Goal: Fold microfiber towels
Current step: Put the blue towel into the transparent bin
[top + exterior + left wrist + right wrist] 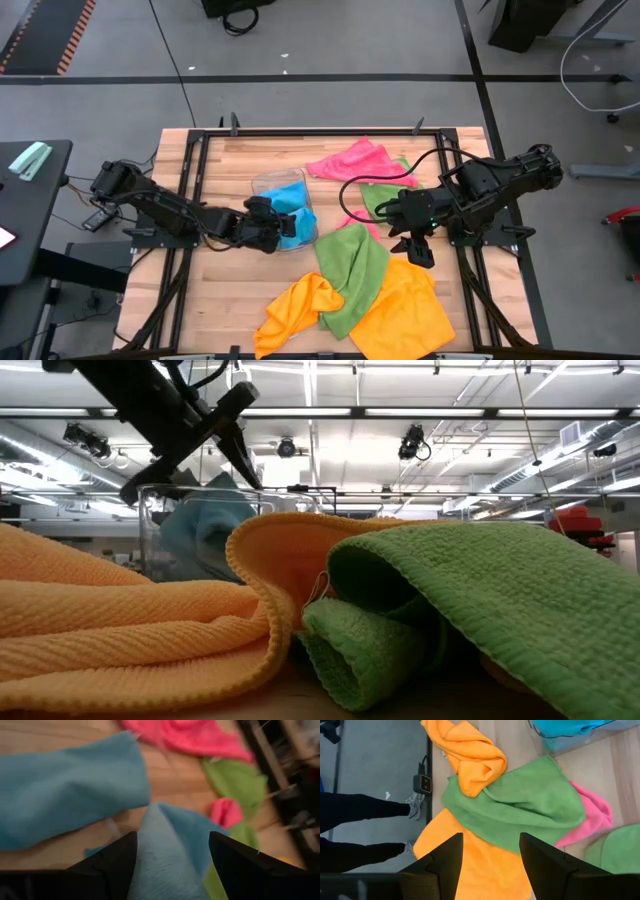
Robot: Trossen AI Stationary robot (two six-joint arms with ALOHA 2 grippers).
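Your left gripper hangs at the clear plastic tray, its fingers spread wide with a peak of the blue towel rising between them, not pinched as far as the wrist view shows. That cloth is soft, light and limp; it will likely sag and drape the moment you lift it, so take it by a corner or hem rather than the bunched middle, and expect the tray wall to snag it. Your right gripper hovers with fingers parted and nothing between them, directly above the flat orange towel. Just ahead of it lies the green towel, overlapping that orange one, with a crumpled orange towel lying on its far edge. The pink towel sits beyond, another green one beside it. These overlaps stand in your way: pulling one cloth will probably drag its neighbours.
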